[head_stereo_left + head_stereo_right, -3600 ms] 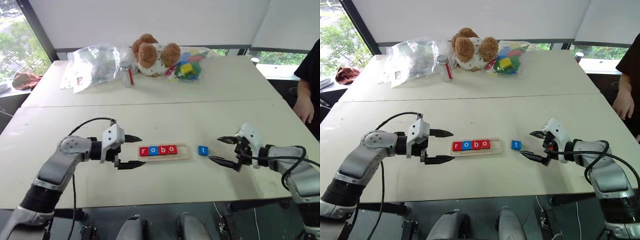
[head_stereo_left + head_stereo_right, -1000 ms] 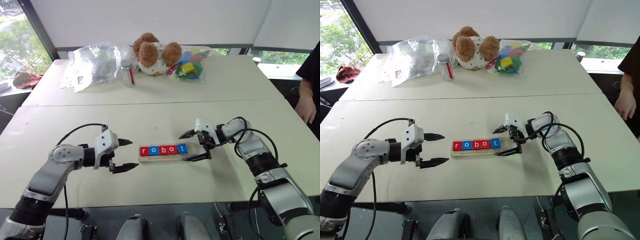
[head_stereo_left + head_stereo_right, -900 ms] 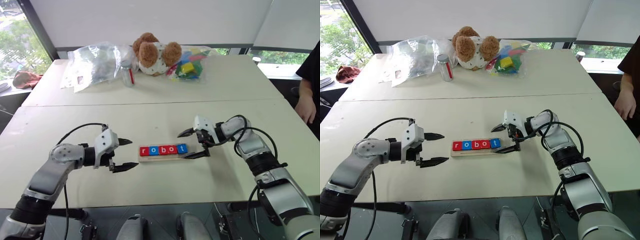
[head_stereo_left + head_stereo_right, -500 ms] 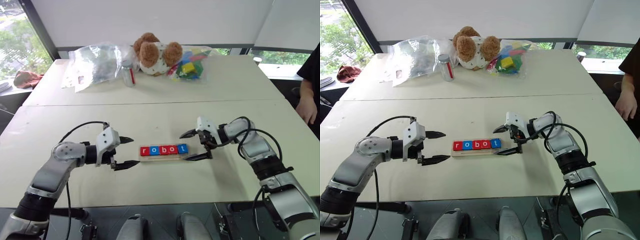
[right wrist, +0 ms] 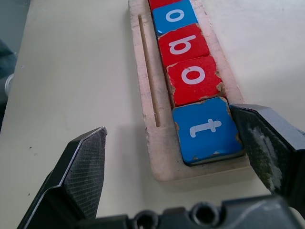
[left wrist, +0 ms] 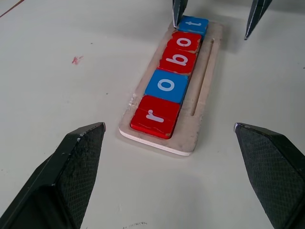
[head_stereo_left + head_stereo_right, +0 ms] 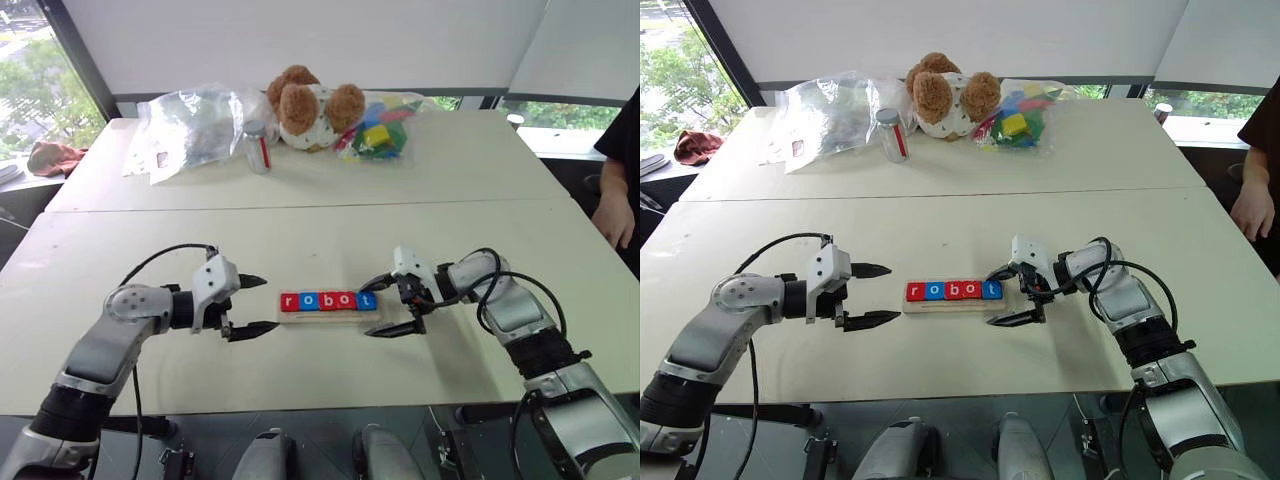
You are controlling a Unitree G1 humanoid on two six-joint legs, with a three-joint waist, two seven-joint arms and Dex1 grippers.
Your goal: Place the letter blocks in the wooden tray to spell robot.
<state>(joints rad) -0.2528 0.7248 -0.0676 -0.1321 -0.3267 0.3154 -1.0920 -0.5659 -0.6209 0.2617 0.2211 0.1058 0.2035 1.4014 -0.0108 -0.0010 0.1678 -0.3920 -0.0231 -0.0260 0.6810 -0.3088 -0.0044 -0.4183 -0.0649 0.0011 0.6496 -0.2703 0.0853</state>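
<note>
Head stereo pair: high, facing down over table (image 7: 300, 240). Wrist cameras: close, facing wooden tray (image 6: 202, 95) from opposite ends.

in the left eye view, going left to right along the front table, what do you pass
left gripper → r block → blue o block → b block → red o block → t block → right gripper. The five blocks sit in the wooden tray.

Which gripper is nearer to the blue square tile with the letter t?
Right. The right gripper sits open at the tile's end of the pale wooden tray, one finger beside the blue t tile. The left gripper hangs open beyond the tray's opposite end.
</note>
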